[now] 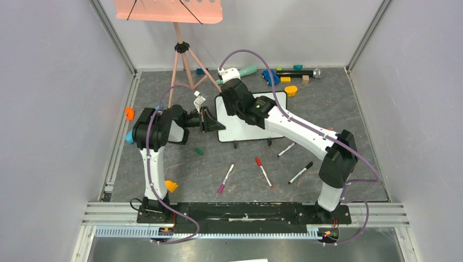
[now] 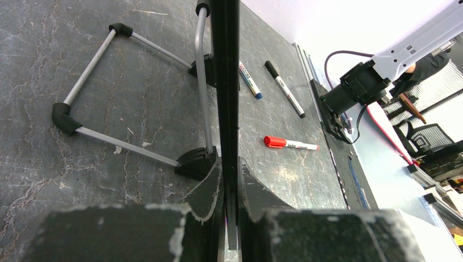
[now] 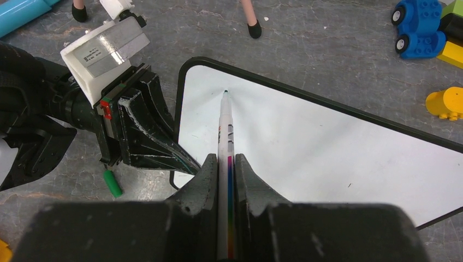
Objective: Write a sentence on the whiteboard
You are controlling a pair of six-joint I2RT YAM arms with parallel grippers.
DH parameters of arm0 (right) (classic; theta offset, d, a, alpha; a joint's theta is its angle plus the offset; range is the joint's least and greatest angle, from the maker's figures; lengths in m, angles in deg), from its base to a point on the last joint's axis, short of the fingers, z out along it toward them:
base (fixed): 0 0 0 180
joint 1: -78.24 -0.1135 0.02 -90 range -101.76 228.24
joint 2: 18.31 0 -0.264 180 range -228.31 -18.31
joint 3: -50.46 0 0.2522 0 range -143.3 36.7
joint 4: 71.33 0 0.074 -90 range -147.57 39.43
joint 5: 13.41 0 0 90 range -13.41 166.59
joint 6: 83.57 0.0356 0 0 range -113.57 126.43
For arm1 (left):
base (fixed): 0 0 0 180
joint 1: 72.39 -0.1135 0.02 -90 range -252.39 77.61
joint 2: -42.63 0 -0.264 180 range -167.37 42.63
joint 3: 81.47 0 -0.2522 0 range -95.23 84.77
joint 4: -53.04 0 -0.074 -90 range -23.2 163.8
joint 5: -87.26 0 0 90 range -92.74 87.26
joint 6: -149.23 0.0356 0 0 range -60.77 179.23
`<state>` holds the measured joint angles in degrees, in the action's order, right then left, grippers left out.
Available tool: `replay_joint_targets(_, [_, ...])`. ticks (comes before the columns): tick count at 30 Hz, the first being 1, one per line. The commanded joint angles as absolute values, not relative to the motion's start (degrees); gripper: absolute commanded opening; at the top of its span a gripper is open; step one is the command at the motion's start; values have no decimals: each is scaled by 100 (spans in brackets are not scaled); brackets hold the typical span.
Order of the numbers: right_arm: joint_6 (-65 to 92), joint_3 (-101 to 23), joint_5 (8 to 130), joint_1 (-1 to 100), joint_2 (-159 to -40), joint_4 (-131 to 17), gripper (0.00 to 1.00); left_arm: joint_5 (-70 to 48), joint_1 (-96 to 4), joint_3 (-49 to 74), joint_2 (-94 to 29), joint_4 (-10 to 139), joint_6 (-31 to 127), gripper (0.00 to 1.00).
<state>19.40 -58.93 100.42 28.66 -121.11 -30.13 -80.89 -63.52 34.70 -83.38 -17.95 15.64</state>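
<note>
Where the slate-grey, veined mat (image 1: 245, 164) fills the middle of the table, the whiteboard (image 1: 243, 130) stands propped: a small rectangle, glossy white, with a thin dark rim and rounded corners. From the left wrist I see it only edge-on, as a black strip. Behind it there is a stand of thin grey metal rod (image 2: 109, 142) with black elbow pieces, ending in two little black feet (image 2: 196, 164).

From above, the right arm's wrist covers the board's far left part, so much of its face is hidden there. The right wrist view shows plain white on the part in sight, and the frame cuts off the board's upper right corner.

The left gripper (image 2: 229, 166) is clamped on the board's left rim, with one black wedge-shaped finger on each side. The right gripper (image 3: 225, 159) hangs over the board's face, pinched tight on a slim white marker (image 3: 225, 131) with a coloured stripe. The marker's teal tip lies near the rounded corner beside the left gripper. I cannot tell whether it presses on the surface.

On the mat nearer the arm bases lie a red-capped marker (image 1: 264, 172), a pink one (image 1: 225, 179) and a black one (image 1: 300, 172). A green cap (image 1: 199, 151) lies just below the left gripper.
</note>
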Motion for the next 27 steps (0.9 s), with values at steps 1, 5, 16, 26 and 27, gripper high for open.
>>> replay_joint_targets(1, [1935,-5886,10152,2895,-11912,-3180,0,-8203,-6317,3309,-8314,-2241,1669,2])
replay_joint_targets(5, [1944,-5934,10196,2917,-11954,-3199,0,-8189,-6324,3317,-8314,-2241,1665,2])
replay_joint_targets(16, [1921,-6040,10272,2946,-12111,-3168,0,-8202,-6324,3315,-8302,-2241,1677,2])
replay_joint_targets(26, [1913,-6139,10317,2966,-12280,-3195,0,-8211,-6325,3344,-8278,-2241,1713,2])
replay_joint_targets(27, [1917,-6154,10302,2963,-12294,-3208,0,-8221,-6325,3344,-8279,-2242,1709,2])
